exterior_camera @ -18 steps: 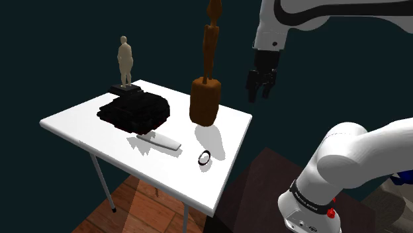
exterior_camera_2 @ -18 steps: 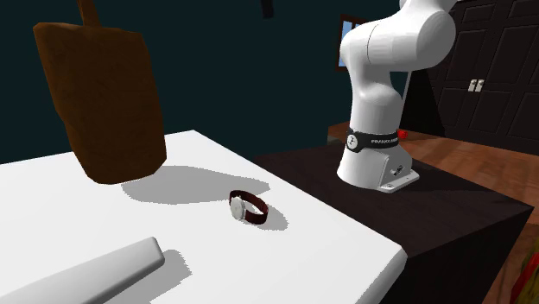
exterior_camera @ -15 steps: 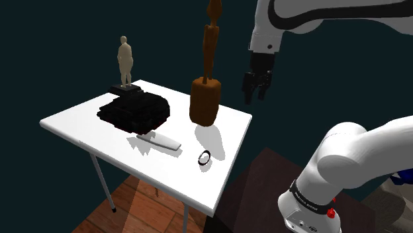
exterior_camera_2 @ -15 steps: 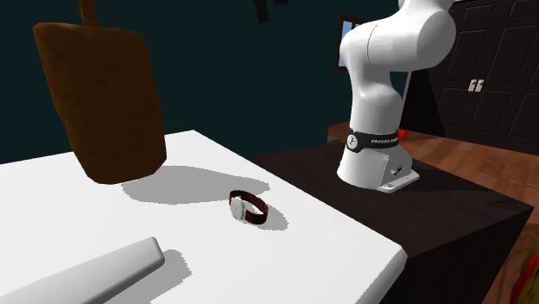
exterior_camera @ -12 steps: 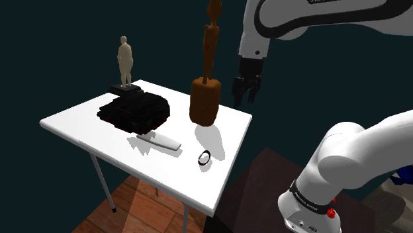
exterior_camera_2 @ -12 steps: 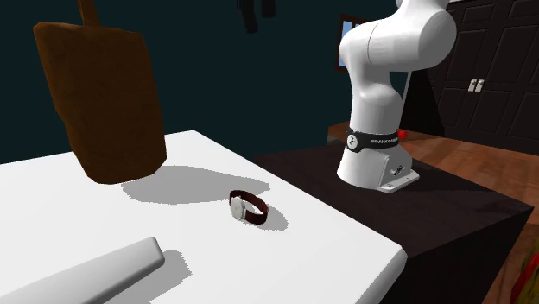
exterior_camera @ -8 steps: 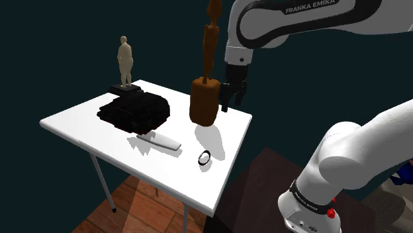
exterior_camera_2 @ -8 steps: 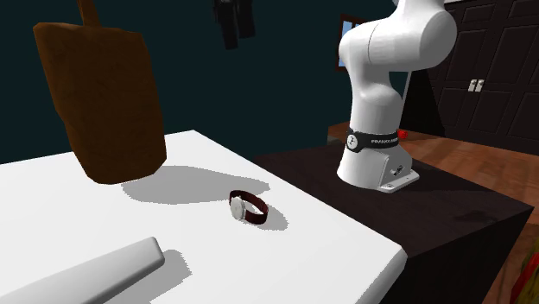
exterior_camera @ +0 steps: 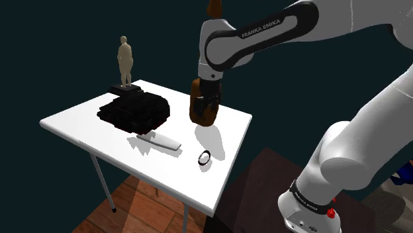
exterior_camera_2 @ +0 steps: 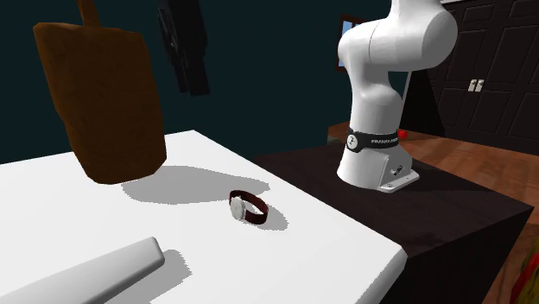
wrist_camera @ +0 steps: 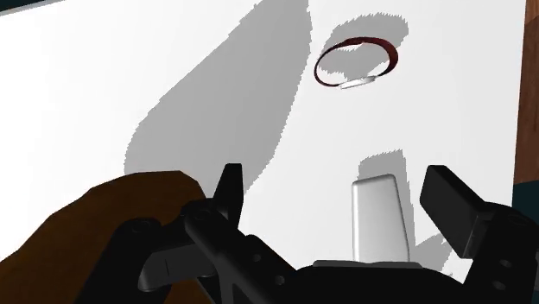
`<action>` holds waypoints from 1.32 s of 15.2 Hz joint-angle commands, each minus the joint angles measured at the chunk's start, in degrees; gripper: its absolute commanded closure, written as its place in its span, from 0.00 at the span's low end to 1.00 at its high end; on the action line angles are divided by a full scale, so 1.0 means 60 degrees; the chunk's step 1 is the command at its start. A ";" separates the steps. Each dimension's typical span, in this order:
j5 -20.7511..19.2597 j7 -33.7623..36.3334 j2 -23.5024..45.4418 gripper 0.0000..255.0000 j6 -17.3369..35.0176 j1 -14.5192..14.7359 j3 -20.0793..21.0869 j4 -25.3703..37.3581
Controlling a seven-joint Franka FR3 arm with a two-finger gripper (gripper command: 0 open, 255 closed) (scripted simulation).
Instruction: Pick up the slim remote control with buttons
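The dark stand (exterior_camera: 265,182) sits at the lower right of the shoulder view and carries the arm's white base. A patch of plank floor (exterior_camera: 136,208) shows at the lower left, under the table. The white table (exterior_camera: 79,122) takes up the middle left of the frame.

Nearest its front edge lies a small dark-red wristwatch (exterior_camera: 204,157). Up and to the left of it, and apart from it, the slim pale remote control (exterior_camera: 163,141) lies flat, slanting from upper left to lower right. Behind the remote sits a lumpy black heap (exterior_camera: 134,111), close by; whether the two touch I cannot tell. Further back, near the upper centre, stands a brown wooden piece (exterior_camera: 198,114) with a thin stem. At the table's far corner is a beige figurine (exterior_camera: 124,58) on a black base. Beyond everything is a dark teal wall (exterior_camera: 53,40). The second exterior view adds dark cabinet doors (exterior_camera_2: 492,69) at its upper right.

The gripper (exterior_camera: 206,104) hangs above the far side of the table, in front of the brown piece. In the wrist view its fingers (wrist_camera: 456,205) are spread wide and clasp nothing. The remote's end shows on the table below, between the fingers and nearer one of them, untouched. The wristwatch lies beyond it.
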 commanded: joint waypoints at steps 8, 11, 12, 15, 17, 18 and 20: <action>-0.0746 0.0313 0.3118 0.00 0.1494 0.0439 0.0548 0.1978; -0.1117 0.0457 0.4167 0.00 0.1798 0.0641 0.0637 0.2814; -0.1246 0.0504 0.4517 0.00 0.1875 0.0718 0.0655 0.3115; -0.1630 0.0631 0.5570 0.00 0.2032 0.0981 0.0674 0.4090; -0.1839 0.0687 0.6169 0.00 0.2073 0.1148 0.0666 0.4691; -0.1856 0.0697 0.6243 0.00 0.2174 0.1157 0.0654 0.4663; -0.1892 0.0718 0.6396 0.00 0.2374 0.1172 0.0633 0.4613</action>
